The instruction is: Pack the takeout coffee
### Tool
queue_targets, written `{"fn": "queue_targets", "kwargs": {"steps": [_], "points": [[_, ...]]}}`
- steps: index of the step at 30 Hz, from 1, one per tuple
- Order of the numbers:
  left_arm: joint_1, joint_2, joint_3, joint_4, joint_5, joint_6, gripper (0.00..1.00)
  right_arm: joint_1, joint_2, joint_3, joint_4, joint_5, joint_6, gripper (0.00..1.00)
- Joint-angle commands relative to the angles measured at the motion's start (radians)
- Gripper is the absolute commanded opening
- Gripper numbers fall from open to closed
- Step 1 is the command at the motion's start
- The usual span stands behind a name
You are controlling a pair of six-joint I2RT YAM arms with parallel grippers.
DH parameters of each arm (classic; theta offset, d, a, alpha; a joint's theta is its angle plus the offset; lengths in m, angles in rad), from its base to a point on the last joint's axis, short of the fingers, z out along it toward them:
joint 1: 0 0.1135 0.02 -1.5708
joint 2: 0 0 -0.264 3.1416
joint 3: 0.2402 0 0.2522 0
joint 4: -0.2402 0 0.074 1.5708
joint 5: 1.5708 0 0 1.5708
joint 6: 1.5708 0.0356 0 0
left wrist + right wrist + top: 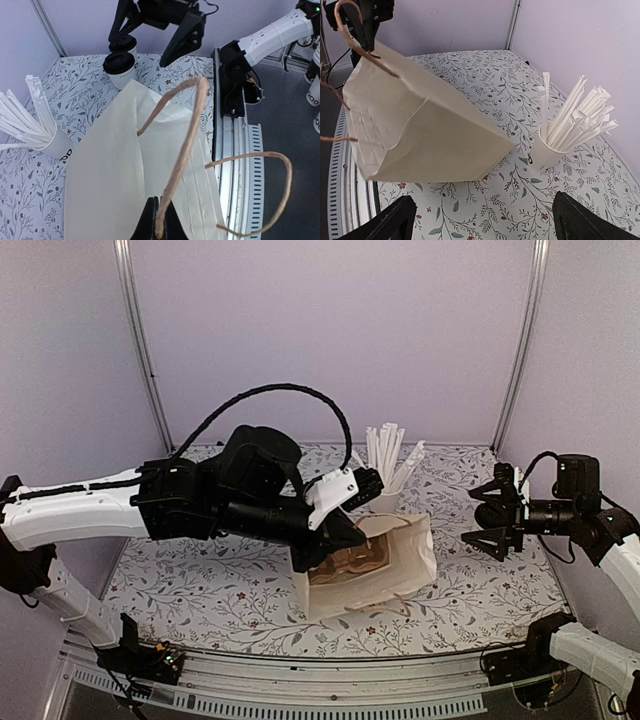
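Now left fingers [149, 223] pinch paper bag [110, 170] rim; right fingers [390, 220] spread apart.

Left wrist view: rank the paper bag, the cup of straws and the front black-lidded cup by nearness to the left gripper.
1. The paper bag, held in the left gripper itself.
2. The cup of straws, on the view's left.
3. The front black-lidded cup, at the table's far end.

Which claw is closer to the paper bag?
Left. The left claw is pinching the top edge of the paper bag. The right claw hangs open off to the bag's right, not touching it.
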Motion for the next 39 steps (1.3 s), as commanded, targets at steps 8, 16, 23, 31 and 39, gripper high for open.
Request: {"fn": "queue_targets", "kwargs": {"steps": [8,16,23,31,39], "points": [[-0.211,-0.065,-0.152,0.18,-0.222,-0.073,0.0,-0.006,0.01,-0.013,0.003,-0.013,-0.014,0.99],[-0.238,-0.058,-0.148,0.181,-0.27,-0.068,0.0,-0.007,0.009,0.006,0.0,0.017,-0.005,0.99],[-0.156,-0.054,-0.082,0.11,-0.174,-0.089,0.0,-0.006,0.125,0.218,-0.206,0.142,-0.019,0.99],[0.066,-0.066,-0.005,0.017,0.238,-0.253,0.0,-0.006,0.237,0.412,-0.39,0.183,-0.052,0.99],[0.429,-0.06,0.024,-0.008,0.554,-0.386,0.0,-0.006,0.255,0.422,-0.399,0.124,-0.035,0.99]]}}
